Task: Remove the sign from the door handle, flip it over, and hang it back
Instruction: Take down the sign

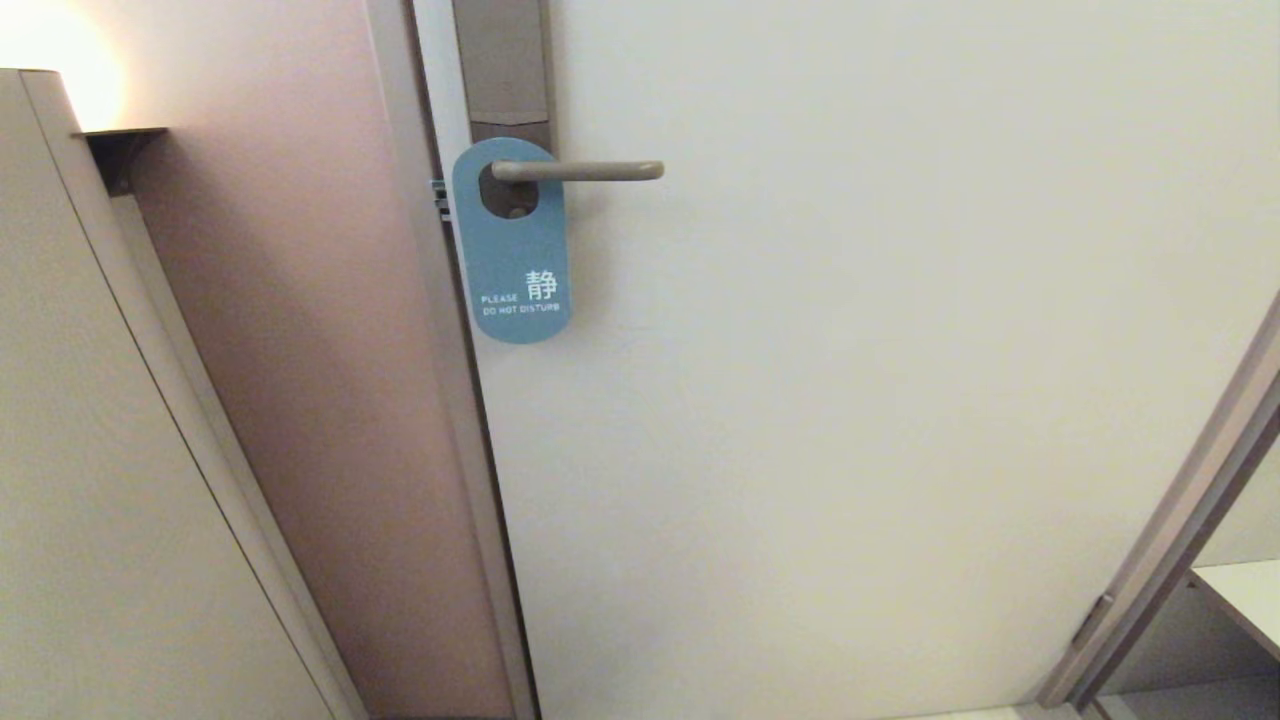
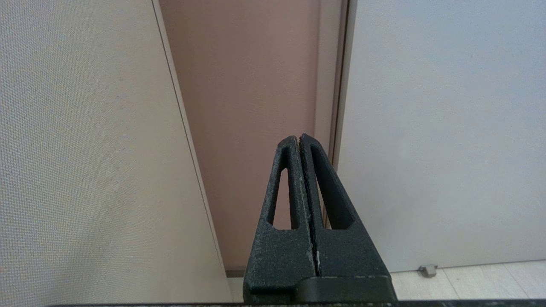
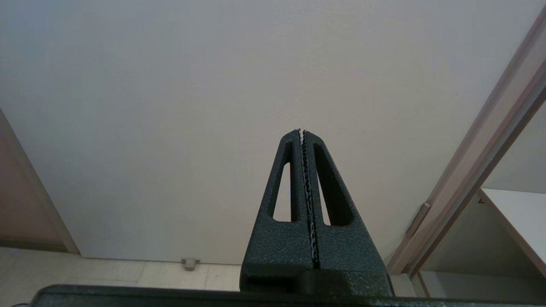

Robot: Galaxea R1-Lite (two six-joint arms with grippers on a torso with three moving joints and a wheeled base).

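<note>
The sign (image 1: 515, 250) hangs by its oval hole on the door handle (image 1: 580, 171), teal-blue side out, reading "PLEASE DO NOT DISTURB". The handle is a slim beige-grey lever on a tall grey-brown lock plate (image 1: 503, 70) near the door's left edge. Neither gripper shows in the head view. My left gripper (image 2: 298, 137) is shut and empty, low down, pointing at the door's left edge near the floor. My right gripper (image 3: 301, 131) is shut and empty, low down, facing the bare door. The sign and handle do not show in either wrist view.
The white door (image 1: 850, 400) fills the middle. A pinkish wall panel (image 1: 300, 350) and a beige cabinet side (image 1: 90, 450) stand left. A second door frame (image 1: 1180, 520) and a white shelf (image 1: 1245, 590) are at the right. A small door stop (image 3: 190, 263) sits at floor level.
</note>
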